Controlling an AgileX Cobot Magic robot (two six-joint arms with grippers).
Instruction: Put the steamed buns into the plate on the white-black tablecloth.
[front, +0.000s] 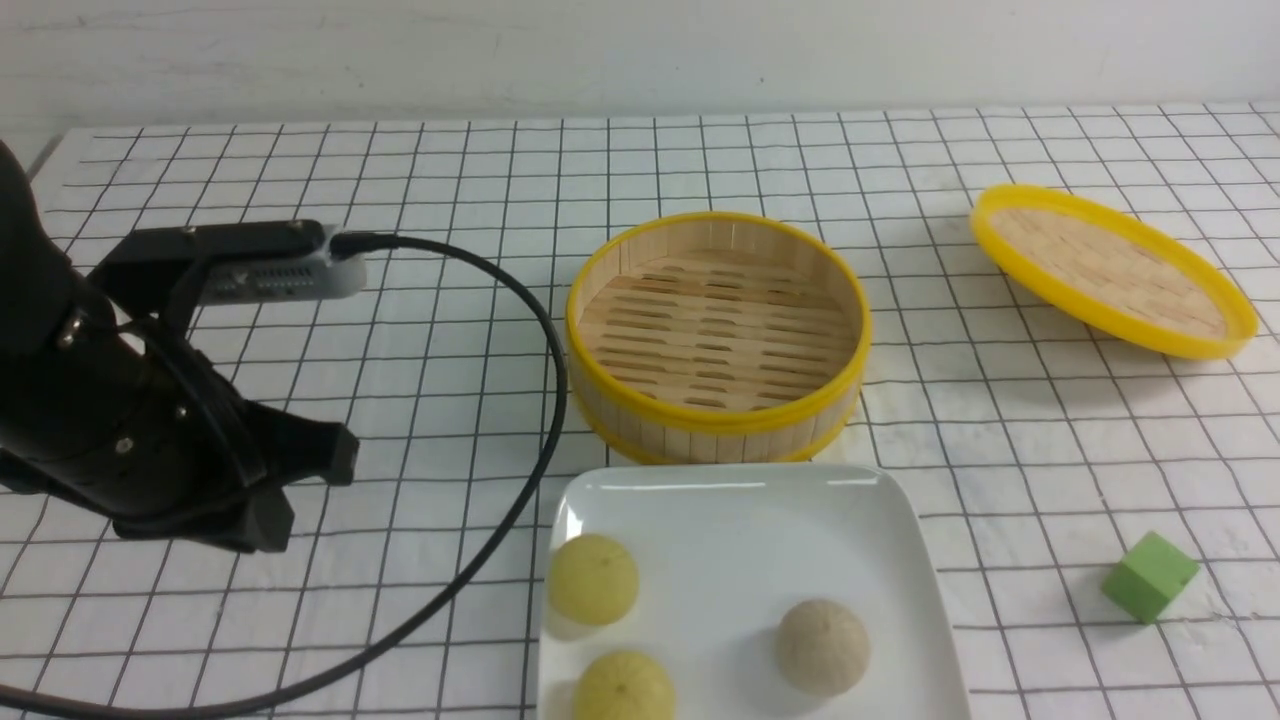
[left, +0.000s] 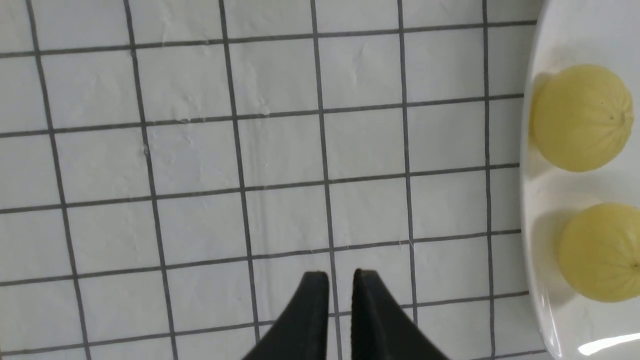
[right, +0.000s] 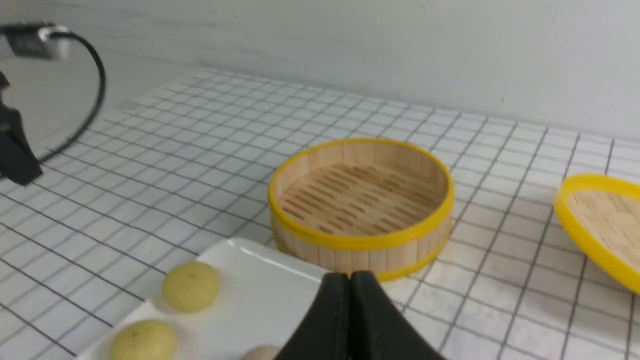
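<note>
Three steamed buns lie in the white square plate (front: 740, 500) at the front of the white-black tablecloth (front: 450, 400): two pale yellow ones (front: 593, 579) (front: 622, 688) and a beige-grey one (front: 823, 647). My left gripper (front: 305, 490) hangs over bare cloth to the plate's left. In the left wrist view its tips (left: 341, 275) stand slightly apart and empty, with the yellow buns (left: 582, 117) (left: 602, 252) inside the plate rim (left: 530, 200). My right gripper (right: 350, 275) is shut and empty above the plate (right: 260, 280), out of the front view.
An empty bamboo steamer (front: 716, 335) with yellow rims stands just behind the plate. Its woven lid (front: 1110, 270) rests tilted at the back right. A green cube (front: 1150, 577) sits at the front right. The left arm's black cable (front: 520, 480) loops across the cloth beside the plate.
</note>
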